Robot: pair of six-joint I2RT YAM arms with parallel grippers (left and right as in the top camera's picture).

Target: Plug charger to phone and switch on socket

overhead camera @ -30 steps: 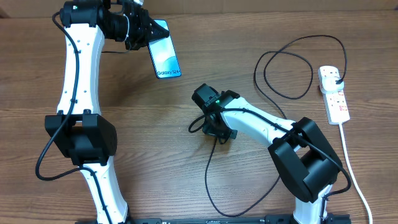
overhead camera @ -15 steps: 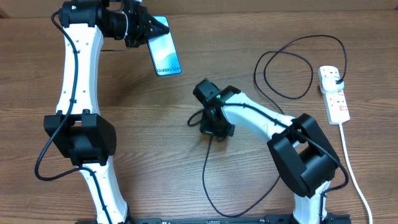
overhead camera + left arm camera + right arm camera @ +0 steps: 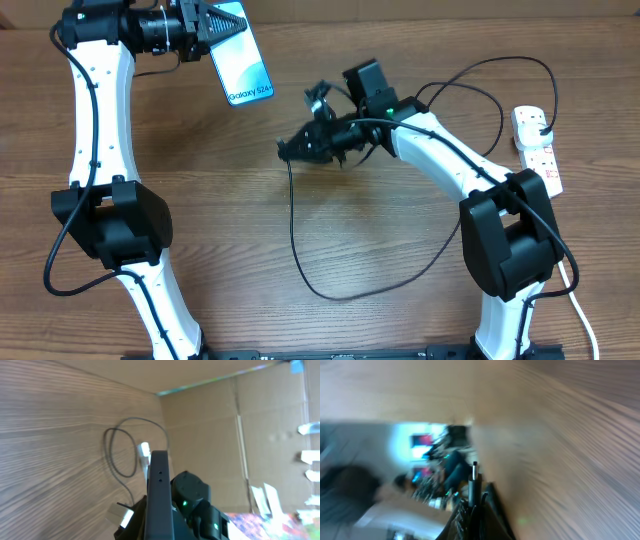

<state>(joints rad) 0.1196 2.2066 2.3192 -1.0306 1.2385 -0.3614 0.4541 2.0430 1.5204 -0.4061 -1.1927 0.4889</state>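
I take the socket (image 3: pixel 543 165) as my reference; it lies on the table (image 3: pixel 400 300) at the right side. The black plug of the charger (image 3: pixel 293 230) sits in the socket's far end. From there the thin cable makes a loop just beside the socket, then runs away from it and hangs in a long curve.

The right gripper (image 3: pixel 292 150) is well apart from the socket, toward the middle of the table. Its claw is closed narrow on the charger near the connector tip (image 3: pixel 474 477); the right wrist view is blurred, but I see the tip standing out between the fingers.

The phone (image 3: pixel 240 65) is the farthest thing from the socket, at the opposite far corner. The left gripper (image 3: pixel 222 28) is clamped on its top end, with the lit screen tilted toward the overhead camera.
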